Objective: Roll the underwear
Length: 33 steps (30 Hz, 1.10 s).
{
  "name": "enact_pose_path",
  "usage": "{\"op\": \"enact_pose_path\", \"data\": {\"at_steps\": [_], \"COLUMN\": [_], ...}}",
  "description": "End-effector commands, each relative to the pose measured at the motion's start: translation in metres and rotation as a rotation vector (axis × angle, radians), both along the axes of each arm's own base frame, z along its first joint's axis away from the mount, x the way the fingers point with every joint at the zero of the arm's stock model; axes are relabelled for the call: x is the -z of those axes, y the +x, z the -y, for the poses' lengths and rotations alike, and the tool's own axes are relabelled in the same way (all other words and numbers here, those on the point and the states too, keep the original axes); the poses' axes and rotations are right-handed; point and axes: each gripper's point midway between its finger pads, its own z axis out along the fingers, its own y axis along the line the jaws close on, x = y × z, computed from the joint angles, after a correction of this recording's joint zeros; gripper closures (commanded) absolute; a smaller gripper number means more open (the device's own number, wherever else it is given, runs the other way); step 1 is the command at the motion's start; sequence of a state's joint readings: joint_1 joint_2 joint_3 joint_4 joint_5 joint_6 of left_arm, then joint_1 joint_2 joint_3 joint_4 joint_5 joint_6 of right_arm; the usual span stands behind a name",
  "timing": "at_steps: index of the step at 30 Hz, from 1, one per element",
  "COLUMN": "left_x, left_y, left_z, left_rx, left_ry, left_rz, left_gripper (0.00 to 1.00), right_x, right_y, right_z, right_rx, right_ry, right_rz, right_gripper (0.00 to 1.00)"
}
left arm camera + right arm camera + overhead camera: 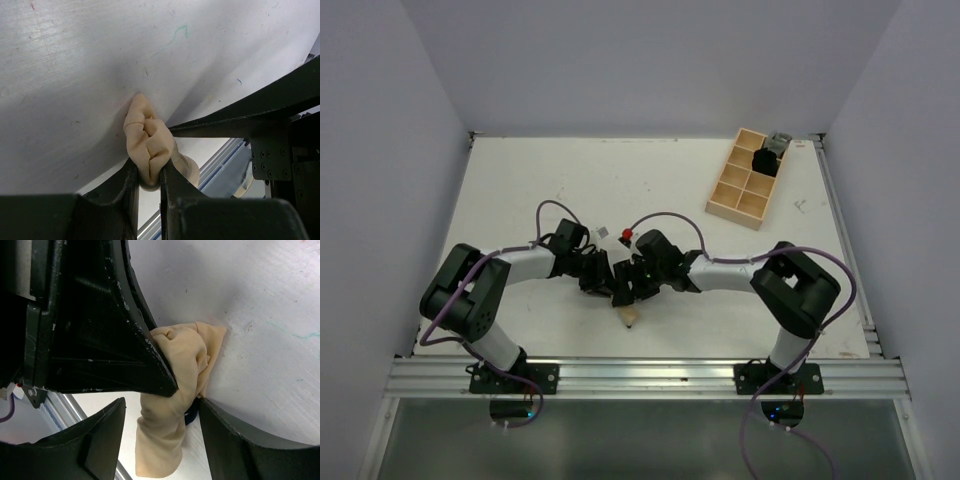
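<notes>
The underwear [630, 317] lies at the front of the table [520, 190], between my left gripper [150, 172] and right gripper [162, 410]; the tray [732, 215] sits back right.

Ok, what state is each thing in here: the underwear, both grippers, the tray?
Underwear: bunched into a wad, not neatly rolled, one end hanging loose.
Left gripper: shut on the underwear.
Right gripper: open, one finger on either side of the hanging fabric.
Tray: lying flat, a dark item in one compartment.

White table [620, 180] boxed by pale grey walls [380, 150] — metal rail [640, 378] at near edge.
</notes>
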<state>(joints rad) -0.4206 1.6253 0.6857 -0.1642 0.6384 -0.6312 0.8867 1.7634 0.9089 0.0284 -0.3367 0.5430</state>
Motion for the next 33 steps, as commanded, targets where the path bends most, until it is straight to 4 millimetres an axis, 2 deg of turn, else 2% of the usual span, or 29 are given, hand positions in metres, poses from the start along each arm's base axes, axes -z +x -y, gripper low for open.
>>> {"op": "enact_pose_path", "data": {"at_steps": [1,7,11,14,17,18,21,23,27,28,30,32,33], "left_x": [0.03,0.029,0.025,0.021,0.021,0.019,0.016,0.01,-0.01,-0.022,-0.035,-0.053,-0.065], "left_y": [0.002,0.004,0.006,0.009,0.009,0.01,0.013,0.017,0.035,0.045,0.056,0.071,0.081], "left_z": [-0.023,-0.018,-0.013,-0.011,-0.009,-0.009,-0.007,-0.003,0.003,0.008,0.013,0.019,0.021], "left_rx": [-0.006,-0.006,-0.007,-0.012,-0.011,-0.012,-0.022,-0.029,-0.049,-0.053,-0.057,-0.068,-0.07], "left_ry": [0.17,0.145,0.117,0.104,0.099,0.095,0.083,0.057,0.032,0.012,-0.012,-0.056,-0.07], "left_rz": [0.028,0.022,0.027,0.039,0.033,0.037,0.033,0.035,0.068,0.092,0.114,0.135,0.163], "left_gripper": [0.97,0.97,0.97,0.96,0.96,0.96,0.93,0.89,0.8,0.73,0.69,0.58,0.56], "right_x": [0.025,0.044,0.046,0.052,0.053,0.052,0.048,0.044,0.035,0.035,0.031,0.027,0.022], "right_y": [-0.006,-0.018,-0.019,-0.024,-0.024,-0.025,-0.026,-0.027,-0.028,-0.028,-0.027,-0.025,-0.021], "right_z": [0.016,0.03,0.027,0.028,0.028,0.028,0.027,0.027,0.027,0.028,0.027,0.026,0.026], "right_rx": [-0.016,-0.025,-0.031,-0.037,-0.028,-0.027,-0.029,-0.028,-0.026,-0.023,-0.024,-0.01,0.003], "right_ry": [-0.091,-0.124,-0.094,-0.093,-0.093,-0.088,-0.072,-0.057,-0.032,-0.037,-0.028,-0.027,-0.027], "right_rz": [-0.038,-0.062,-0.056,-0.076,-0.079,-0.079,-0.081,-0.078,-0.059,-0.062,-0.056,-0.056,-0.04], "right_gripper": [0.36,0.41,0.46,0.55,0.67,0.74,0.8,0.82,0.93,0.94,0.96,0.99,1.0]}}
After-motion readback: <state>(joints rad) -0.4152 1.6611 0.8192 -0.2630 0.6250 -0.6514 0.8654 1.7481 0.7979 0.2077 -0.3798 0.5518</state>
